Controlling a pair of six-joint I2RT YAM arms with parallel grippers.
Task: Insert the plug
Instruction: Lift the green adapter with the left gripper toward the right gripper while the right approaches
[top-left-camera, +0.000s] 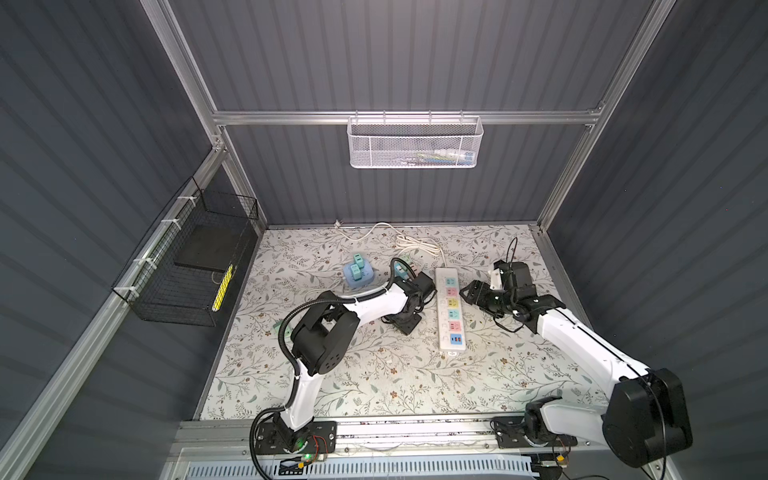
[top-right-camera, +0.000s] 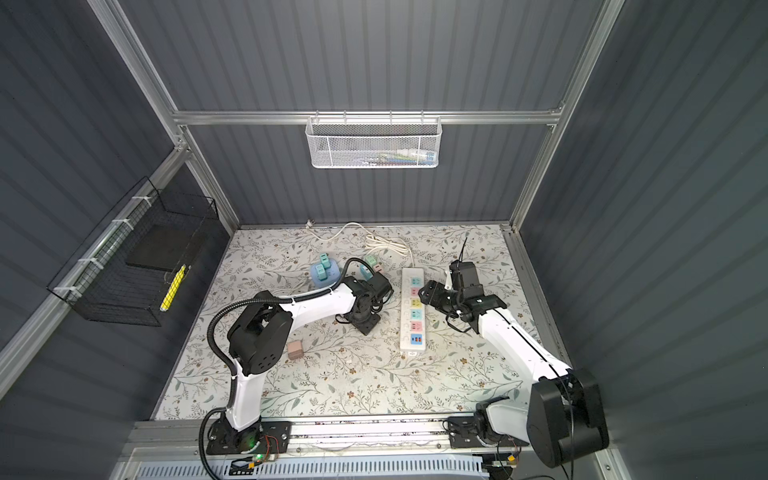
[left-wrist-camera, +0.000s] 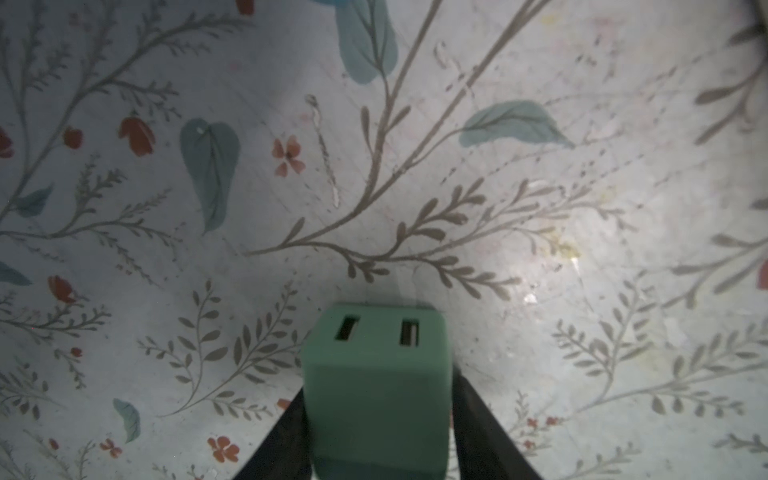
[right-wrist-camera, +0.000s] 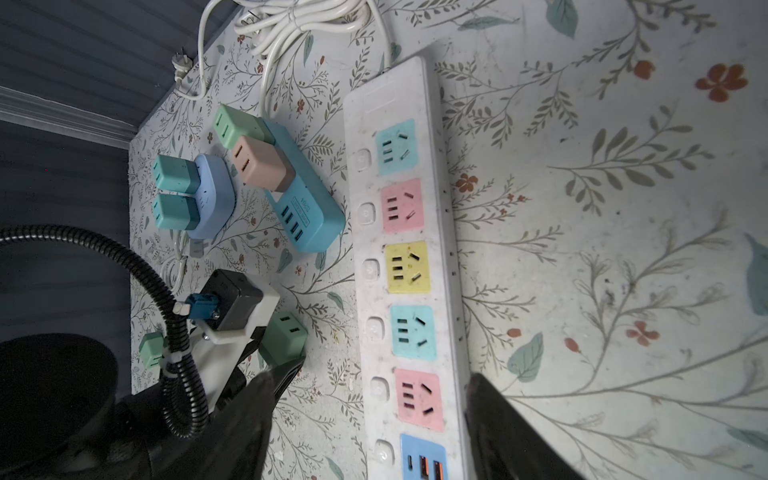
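White on the power strip (right-wrist-camera: 399, 266), with socket faces teal, pink, yellow, teal, pink, then blue along its length, and beneath it a pale counter (left-wrist-camera: 540, 232) printed with grey-green sprigs, teal leaves and small red-orange flowers. Beside the power strip: a sea-green plug (left-wrist-camera: 376, 386) between the black fingers (left-wrist-camera: 286, 436) of the left end effector (left-wrist-camera: 378, 395), a turquoise socket bar (right-wrist-camera: 307, 208) bearing one mint cube (right-wrist-camera: 237, 126) and one tan cube (right-wrist-camera: 259, 164), and a periwinkle adaptor (right-wrist-camera: 212, 195) bearing two teal cubes (right-wrist-camera: 174, 174). Beyond the power strip, a white cord (right-wrist-camera: 291, 25) against dark grey ribbed walls (top-left-camera: 395, 54).
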